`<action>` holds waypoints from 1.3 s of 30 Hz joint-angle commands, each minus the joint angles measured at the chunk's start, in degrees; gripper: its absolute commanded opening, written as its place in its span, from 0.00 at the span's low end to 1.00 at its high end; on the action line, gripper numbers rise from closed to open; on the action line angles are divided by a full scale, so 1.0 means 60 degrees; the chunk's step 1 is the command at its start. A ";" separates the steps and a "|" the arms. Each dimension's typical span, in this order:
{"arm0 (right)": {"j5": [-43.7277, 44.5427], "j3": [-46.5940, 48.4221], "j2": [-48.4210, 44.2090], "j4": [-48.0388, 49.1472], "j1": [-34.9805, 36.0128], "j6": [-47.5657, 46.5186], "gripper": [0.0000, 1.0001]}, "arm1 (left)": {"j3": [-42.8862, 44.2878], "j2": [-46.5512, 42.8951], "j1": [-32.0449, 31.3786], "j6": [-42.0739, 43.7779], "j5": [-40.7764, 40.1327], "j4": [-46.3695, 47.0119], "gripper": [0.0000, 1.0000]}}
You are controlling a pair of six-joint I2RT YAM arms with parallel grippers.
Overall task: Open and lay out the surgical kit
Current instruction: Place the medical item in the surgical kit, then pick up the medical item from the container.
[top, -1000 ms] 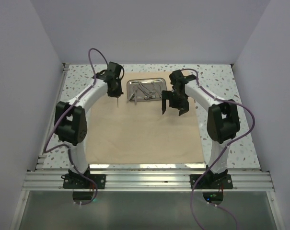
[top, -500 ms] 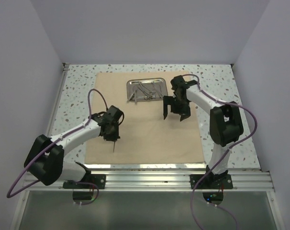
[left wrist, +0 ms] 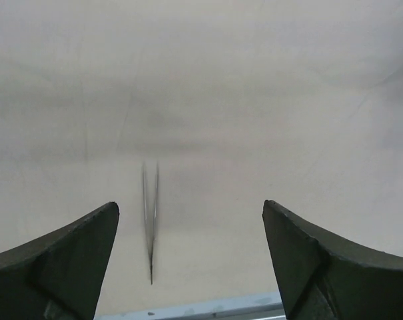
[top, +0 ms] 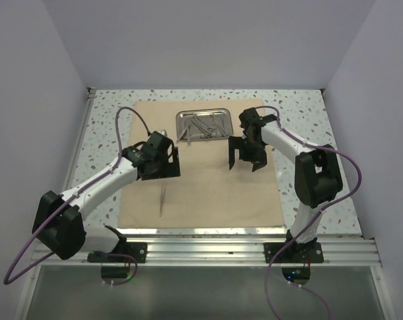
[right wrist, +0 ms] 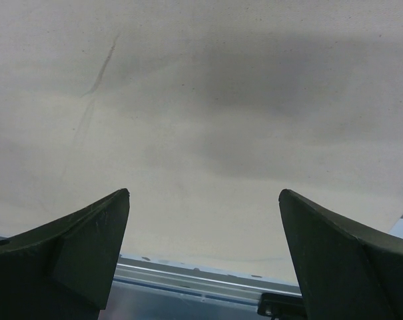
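The beige cloth wrap (top: 208, 193) lies spread flat on the table. At its far edge stands the small steel tray (top: 218, 113) with several thin silver instruments (top: 200, 127) in it. A pair of tweezers (top: 162, 200) lies loose on the cloth near its front left, tips toward the far edge. In the left wrist view the tweezers (left wrist: 150, 220) lie between and beyond the fingers. My left gripper (top: 162, 172) (left wrist: 190, 207) hangs open just above them, holding nothing. My right gripper (top: 244, 162) (right wrist: 204, 193) is open and empty over the cloth (right wrist: 188, 100), in front of the tray's right end.
The speckled tabletop (top: 308, 120) shows around the cloth. An aluminium rail (top: 201, 250) runs along the near edge behind the arm bases, and shows in the right wrist view as the rail (right wrist: 188, 277). Grey walls close in the left, right and far sides.
My left arm carried the tweezers from beside the tray to the cloth's front left, then opened and let them go. They now lie on the cloth. The right gripper barely moved.
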 commanded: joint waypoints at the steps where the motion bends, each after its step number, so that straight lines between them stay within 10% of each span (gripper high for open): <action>1: 0.0311 0.0182 -0.0494 -0.0114 -0.0019 -0.0061 0.98 | 0.1978 0.0484 0.0097 0.1107 -0.0770 -0.0147 0.92; 15: 0.0809 0.1850 0.0310 -0.0993 -0.0180 -0.0265 0.98 | 0.8982 0.7662 0.1650 0.4114 -0.0128 0.0849 0.45; 39: -0.0026 0.2497 0.1864 -0.1213 -0.1337 -0.0251 0.98 | 1.0597 0.9321 0.1723 0.4628 0.0635 0.0775 0.41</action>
